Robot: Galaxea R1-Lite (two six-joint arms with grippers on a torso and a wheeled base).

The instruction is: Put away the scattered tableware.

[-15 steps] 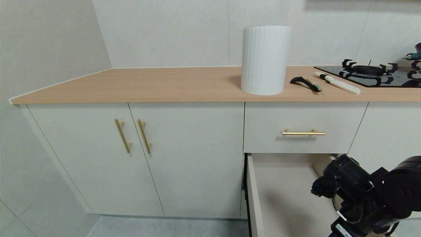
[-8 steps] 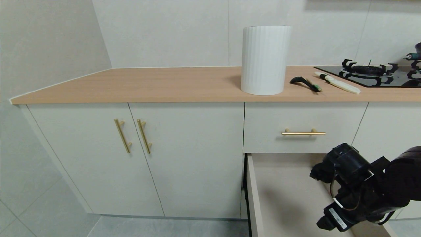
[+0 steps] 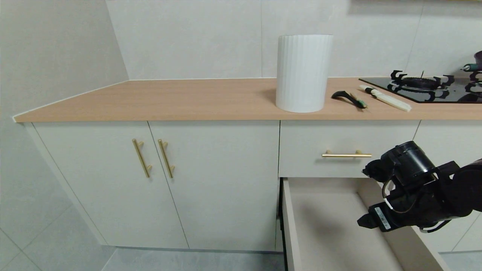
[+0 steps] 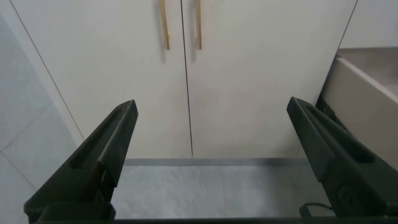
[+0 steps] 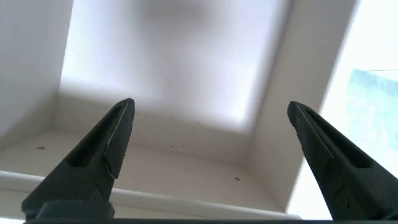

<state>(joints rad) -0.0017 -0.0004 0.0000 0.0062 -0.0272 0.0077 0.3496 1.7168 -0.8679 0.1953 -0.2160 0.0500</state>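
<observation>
Right gripper [image 5: 210, 106] hangs over the open pale drawer [image 3: 290, 226], fingers spread. Left gripper [image 4: 211, 104], fingers spread, faces white cabinet doors [image 4: 249, 81] beside that drawer.

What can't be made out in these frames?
- Head view: the right arm covers the right side of the open drawer.
- Head view: the counter behind the white canister is hidden by it.
- Head view: the dark tool and pale utensil are too small to identify.
- Head view: an item beyond the stove is cut off by the right edge.
</observation>
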